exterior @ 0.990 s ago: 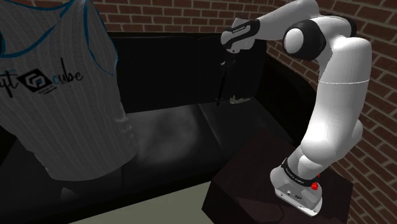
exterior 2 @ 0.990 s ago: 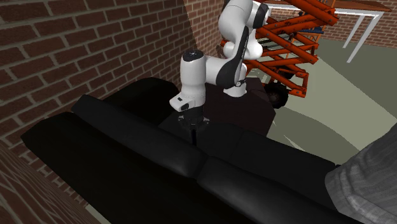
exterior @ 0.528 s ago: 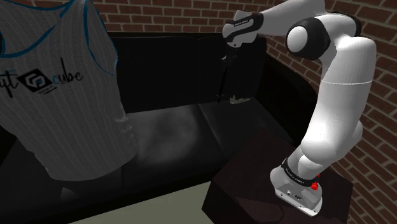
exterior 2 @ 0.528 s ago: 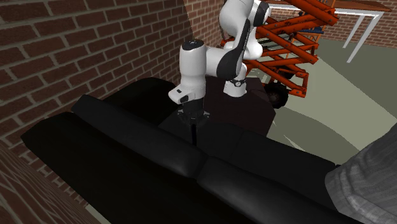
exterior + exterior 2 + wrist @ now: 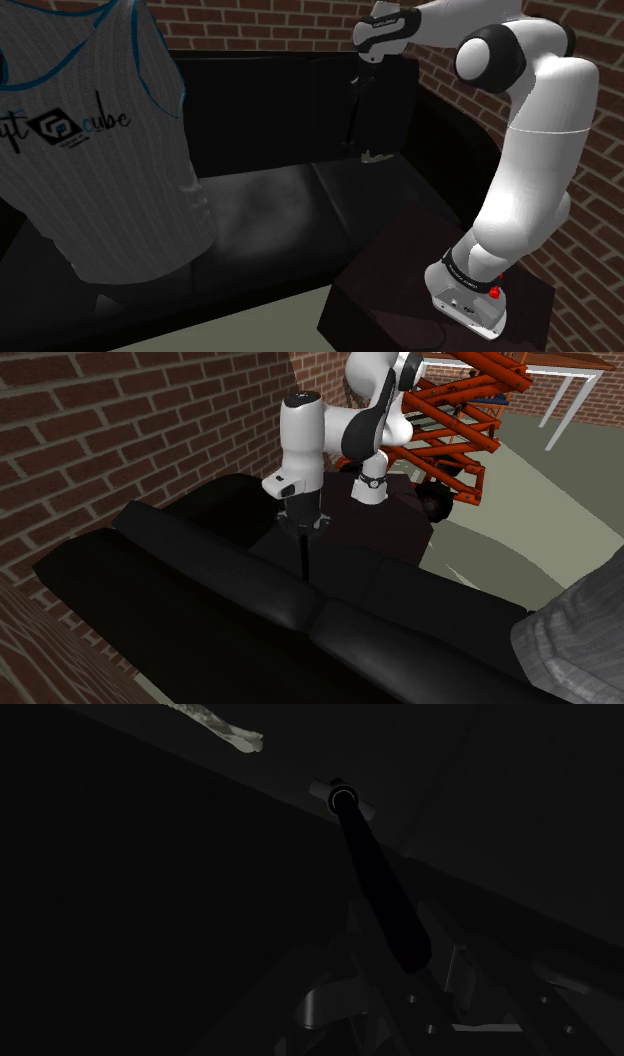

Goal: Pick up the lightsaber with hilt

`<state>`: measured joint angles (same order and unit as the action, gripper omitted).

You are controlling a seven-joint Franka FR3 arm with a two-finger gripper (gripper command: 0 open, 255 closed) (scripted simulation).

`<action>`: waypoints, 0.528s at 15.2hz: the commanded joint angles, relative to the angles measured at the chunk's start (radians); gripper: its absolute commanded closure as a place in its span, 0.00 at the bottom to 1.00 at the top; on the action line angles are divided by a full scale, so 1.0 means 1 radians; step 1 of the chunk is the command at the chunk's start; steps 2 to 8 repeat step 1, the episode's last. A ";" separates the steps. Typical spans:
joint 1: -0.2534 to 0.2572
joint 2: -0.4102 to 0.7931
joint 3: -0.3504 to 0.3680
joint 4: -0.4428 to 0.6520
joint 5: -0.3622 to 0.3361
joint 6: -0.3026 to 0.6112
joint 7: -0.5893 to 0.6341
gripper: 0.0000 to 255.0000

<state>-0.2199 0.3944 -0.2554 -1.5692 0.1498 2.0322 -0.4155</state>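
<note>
1. The end effector (image 5: 361, 88) is closed to a narrow gap on the upper end of the lightsaber (image 5: 353, 125). Its two fingers clasp the dark rod between them, and they grip nothing else.
2. The end effector points downward. It is high above the far end of the black sofa (image 5: 270, 210), close to the brick wall (image 5: 250, 25).
3. The lightsaber hangs nearly upright, directly below the end effector. Its free end is low, near the sofa seat. Contact between the free end and the seat cannot be determined.
4. A small pale object (image 5: 378, 157) lies on the sofa seat, just beside the free end, toward the shoulder view's right.
5. The shoulder view shows the full length of the lightsaber against the sofa back. It also shows a large white sleeveless shirt (image 5: 90, 140) with a dark printed logo at the near left, and the dark stand (image 5: 400, 290) under the arm at the near right.
6. The second exterior view looks over the sofa backrest from behind.
   - The top edge of the backrest hides the lower end of the lightsaber.
   - An orange scaffold frame (image 5: 455, 412) stands beyond the arm.
   - A piece of grey fabric (image 5: 575, 642) is at the near right.
7. The wrist view is dim and looks along the lightsaber.
   - The rod runs away from the fingers and ends in a round tip with a pale ring.
   - The small pale object lies to the upper left of that tip.
</note>
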 commanded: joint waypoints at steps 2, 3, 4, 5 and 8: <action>0.000 -0.002 0.000 0.003 -0.001 -0.005 0.000 1.00; 0.000 -0.002 0.000 0.003 -0.001 -0.005 0.000 1.00; 0.000 -0.002 0.000 0.003 -0.001 -0.005 0.000 1.00; 0.000 -0.002 0.000 0.003 -0.001 -0.005 0.000 1.00; 0.000 -0.002 0.000 0.003 -0.001 -0.005 0.000 1.00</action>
